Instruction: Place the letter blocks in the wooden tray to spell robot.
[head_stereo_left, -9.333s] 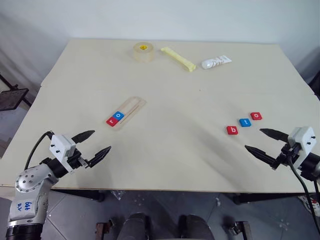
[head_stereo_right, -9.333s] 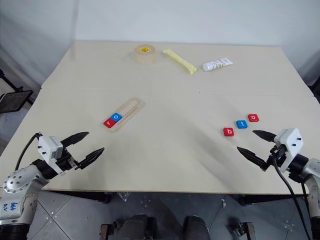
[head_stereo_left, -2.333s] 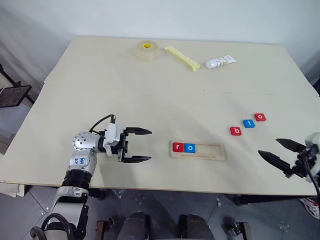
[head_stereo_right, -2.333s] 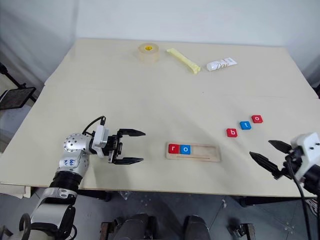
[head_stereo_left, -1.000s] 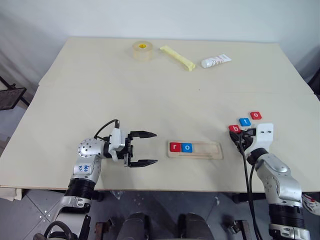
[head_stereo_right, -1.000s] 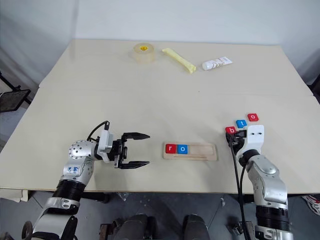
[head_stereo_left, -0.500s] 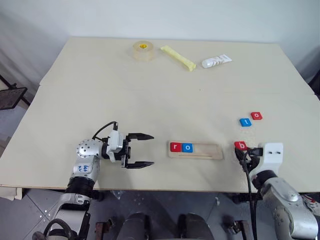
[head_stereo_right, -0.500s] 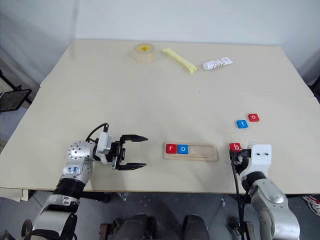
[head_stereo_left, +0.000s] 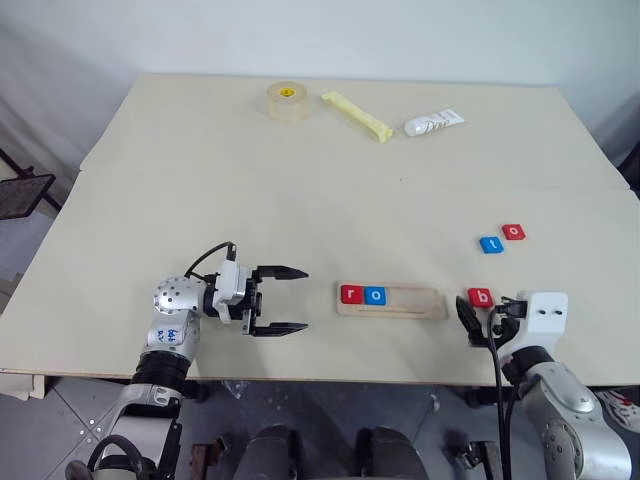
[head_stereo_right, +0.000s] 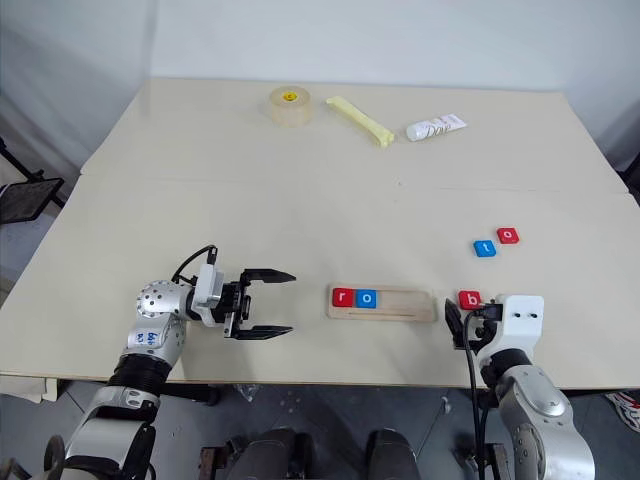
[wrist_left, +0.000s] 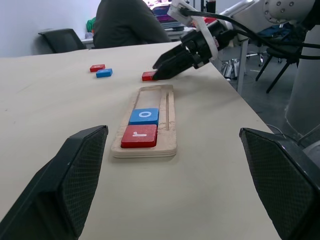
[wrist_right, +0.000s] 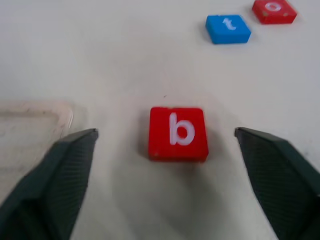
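From the head views, the right pincer (head_stereo_left: 478, 322) stood wide apart, the small red square tile lettered b (head_stereo_left: 481, 296) lying loose on the pale desk (head_stereo_left: 300, 190) just right of the long pale-wood tray (head_stereo_left: 391, 300); a careless regrasp could have nudged it askew.

The left wrist view showed the left pincer (wrist_left: 175, 175) apart, empty, and the tray's groove holding r and o.

The right wrist view showed the b tile square between the fingers, untouched.
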